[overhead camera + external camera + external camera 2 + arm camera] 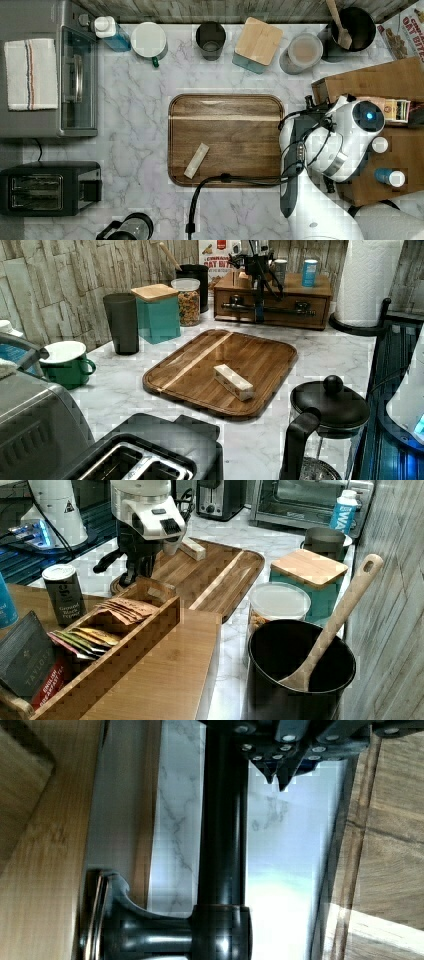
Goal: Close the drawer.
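Note:
The drawer front (285, 315) is a brown wooden panel under the cabinet top (300, 290), at the back of the left view. A long black bar handle (295, 311) runs across it. My gripper (258, 315) comes down right in front of that handle. In the wrist view the handle (222, 845) stands off the wooden drawer front (45, 870) on a black mount, and my gripper (278, 780) is shut. Its tips are beside the bar on the side away from the drawer, not around it. I cannot tell how far out the drawer stands.
A dark wooden serving tray (250, 115) holding a small pale block (196, 160) lies just in front of the cabinet. Tins and a tea-bag box (125, 625) sit on the cabinet top. A French press (327, 410), toaster (47, 187), oven (47, 70) and canisters ring the marble counter.

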You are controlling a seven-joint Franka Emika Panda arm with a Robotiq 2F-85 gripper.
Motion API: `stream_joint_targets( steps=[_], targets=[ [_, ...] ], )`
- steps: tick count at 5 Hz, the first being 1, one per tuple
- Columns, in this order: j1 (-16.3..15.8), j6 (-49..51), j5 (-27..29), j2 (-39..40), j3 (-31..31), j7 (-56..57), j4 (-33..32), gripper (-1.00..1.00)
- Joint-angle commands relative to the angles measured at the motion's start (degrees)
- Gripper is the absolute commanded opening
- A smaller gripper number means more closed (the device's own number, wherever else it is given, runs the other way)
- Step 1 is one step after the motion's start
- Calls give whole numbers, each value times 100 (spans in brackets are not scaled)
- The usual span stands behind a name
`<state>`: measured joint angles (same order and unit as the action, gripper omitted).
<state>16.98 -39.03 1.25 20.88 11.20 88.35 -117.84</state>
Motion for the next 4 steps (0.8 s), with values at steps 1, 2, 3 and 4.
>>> stream_joint_targets(
  steps=[1,2,3,4],
  targets=[
    [631,-297,371,-237,448,1231,1498,-100],
    [593,-296,390,-234,489,1244,1499,-100],
    [591,-295,391,-234,492,1245,1498,-100],
    [593,-297,390,-234,490,1245,1498,-100]
  ],
)
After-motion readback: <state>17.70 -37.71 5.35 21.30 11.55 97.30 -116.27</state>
